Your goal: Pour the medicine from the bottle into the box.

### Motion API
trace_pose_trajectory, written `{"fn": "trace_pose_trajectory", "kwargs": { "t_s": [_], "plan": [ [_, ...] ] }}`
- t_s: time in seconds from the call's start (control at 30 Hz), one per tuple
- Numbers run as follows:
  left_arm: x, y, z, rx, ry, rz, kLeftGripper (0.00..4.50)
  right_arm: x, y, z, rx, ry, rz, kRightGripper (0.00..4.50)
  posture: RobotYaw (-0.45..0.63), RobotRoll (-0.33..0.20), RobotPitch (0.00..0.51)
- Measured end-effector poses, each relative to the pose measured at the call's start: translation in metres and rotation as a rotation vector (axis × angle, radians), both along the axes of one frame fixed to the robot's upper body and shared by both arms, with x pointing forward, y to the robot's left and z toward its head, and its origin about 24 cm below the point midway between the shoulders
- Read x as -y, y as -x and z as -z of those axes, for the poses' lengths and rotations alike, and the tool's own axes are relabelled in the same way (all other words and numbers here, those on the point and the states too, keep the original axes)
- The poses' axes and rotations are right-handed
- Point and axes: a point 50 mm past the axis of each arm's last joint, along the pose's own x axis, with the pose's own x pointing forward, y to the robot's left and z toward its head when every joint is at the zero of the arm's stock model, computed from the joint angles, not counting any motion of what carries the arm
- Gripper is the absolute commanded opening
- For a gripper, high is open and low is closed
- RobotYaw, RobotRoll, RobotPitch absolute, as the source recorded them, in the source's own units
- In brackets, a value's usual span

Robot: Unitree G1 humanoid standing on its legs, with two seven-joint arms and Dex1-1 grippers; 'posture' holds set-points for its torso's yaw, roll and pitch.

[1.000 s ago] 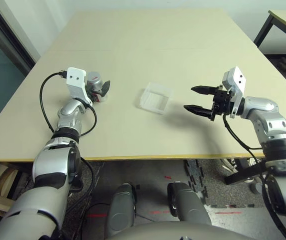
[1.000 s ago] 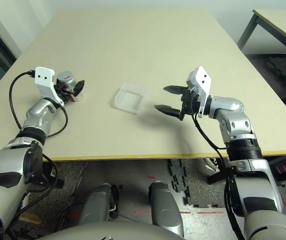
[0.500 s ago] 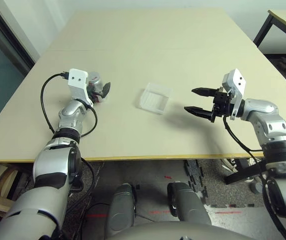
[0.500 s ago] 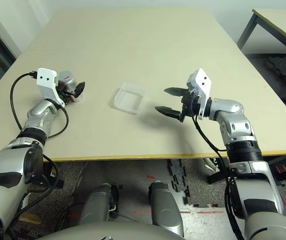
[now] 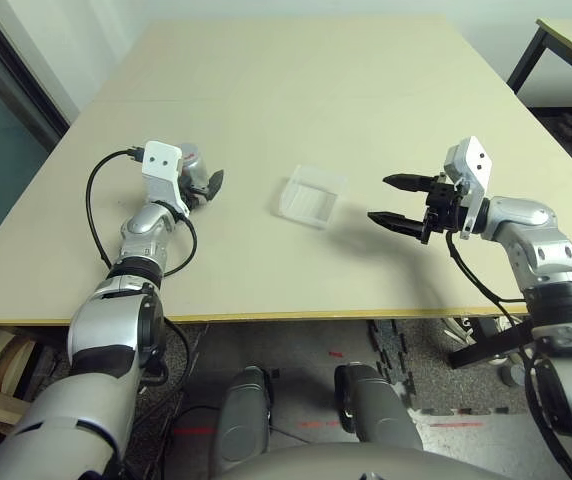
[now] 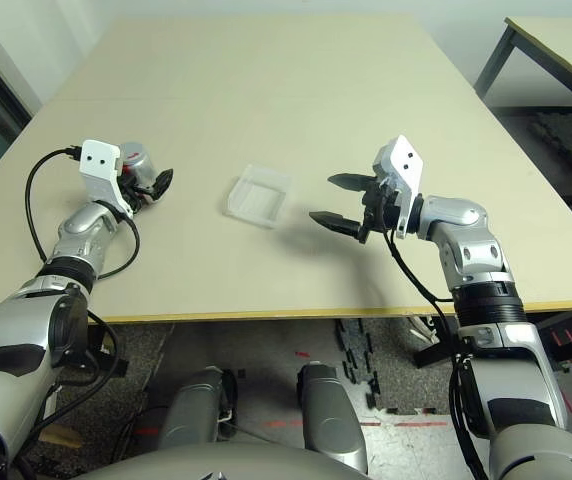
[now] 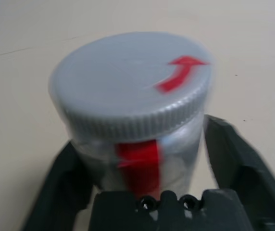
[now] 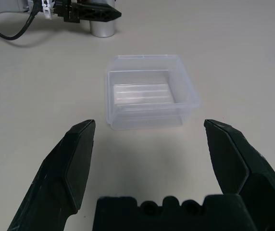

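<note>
since a second ago my left gripper [image 7: 142,159] has stayed open around the silvery bottle [image 7: 137,120], ribbed grey cap [image 7: 128,82] on. head view: clear square box [image 5: 312,196] mid-table. right wrist: right gripper [image 8: 152,159] fingers wide apart, facing it.

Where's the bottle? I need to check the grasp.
The bottle stands on the table's left side between the left gripper fingers, left of the box.
</note>
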Motion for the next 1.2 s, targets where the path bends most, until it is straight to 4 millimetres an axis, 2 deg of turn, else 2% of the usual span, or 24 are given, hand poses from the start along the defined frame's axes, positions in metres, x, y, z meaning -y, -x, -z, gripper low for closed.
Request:
{"fn": "trace_pose_trajectory", "kwargs": {
  "t_s": [0.03,0.07,0.43,0.67,0.83,1.2],
  "plan": [
    [0.000,0.000,0.000,0.001,0.000,-0.002,2.78,0.000,0.000,0.000,0.000,0.000,0.001,4.50,-0.20,0.000,0.095],
    [0.000,0.000,0.000,0.001,0.000,-0.002,2.67,0.000,0.000,0.000,0.000,0.000,0.001,4.50,-0.20,0.000,0.094],
    [-0.002,0.000,-0.001,-0.002,-0.005,-0.006,2.68,0.000,0.000,0.000,0.002,0.000,0.002,4.50,-0.20,0.000,0.080],
    [0.003,-0.003,-0.006,-0.027,0.010,0.090,2.68,0.000,0.000,-0.002,0.010,-0.001,0.003,4.50,-0.18,0.000,0.082],
    [0.015,-0.008,-0.022,-0.013,0.011,0.229,2.68,0.000,-0.003,-0.005,0.020,-0.003,0.003,4.50,-0.18,0.000,0.083],
    [0.057,-0.014,-0.050,-0.020,0.040,0.533,2.68,0.001,-0.010,-0.014,0.037,-0.007,-0.009,4.50,-0.20,0.000,0.076]
  ]
}}
